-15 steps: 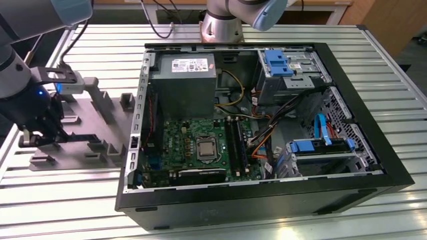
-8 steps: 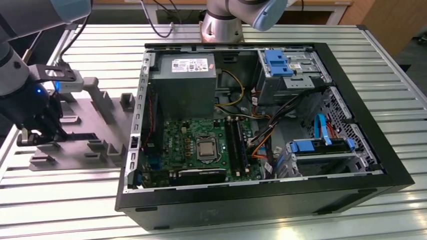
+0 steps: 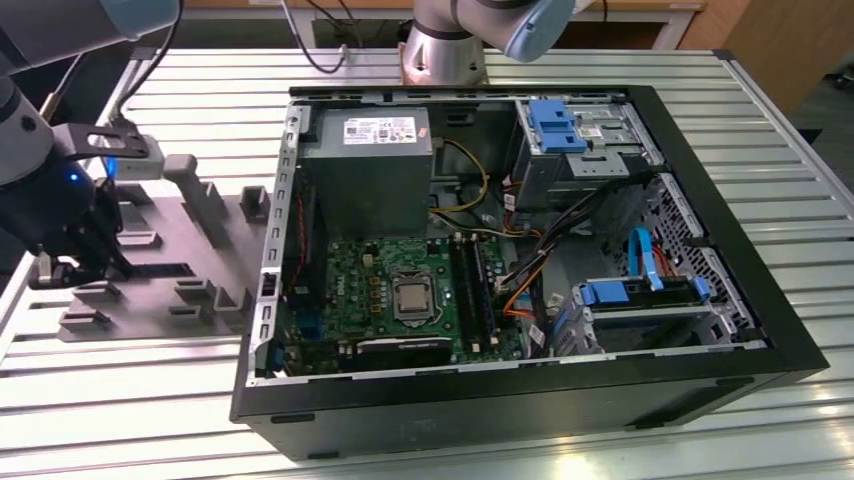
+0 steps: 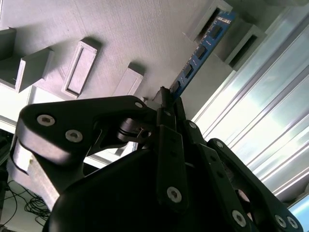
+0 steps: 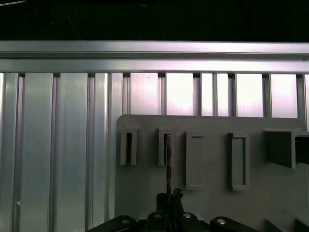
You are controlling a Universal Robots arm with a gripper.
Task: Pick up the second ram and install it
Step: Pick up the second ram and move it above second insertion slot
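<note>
Hand (image 4: 166, 99) around second ram (image 4: 200, 48); chips in second wrist view

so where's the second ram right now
The second ram is over the grey fixture block, at the exterior view's left of the computer case, one end between the jaws.

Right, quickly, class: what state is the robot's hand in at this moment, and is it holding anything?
Hand: closed on the second ram, at the grey fixture block.
</note>
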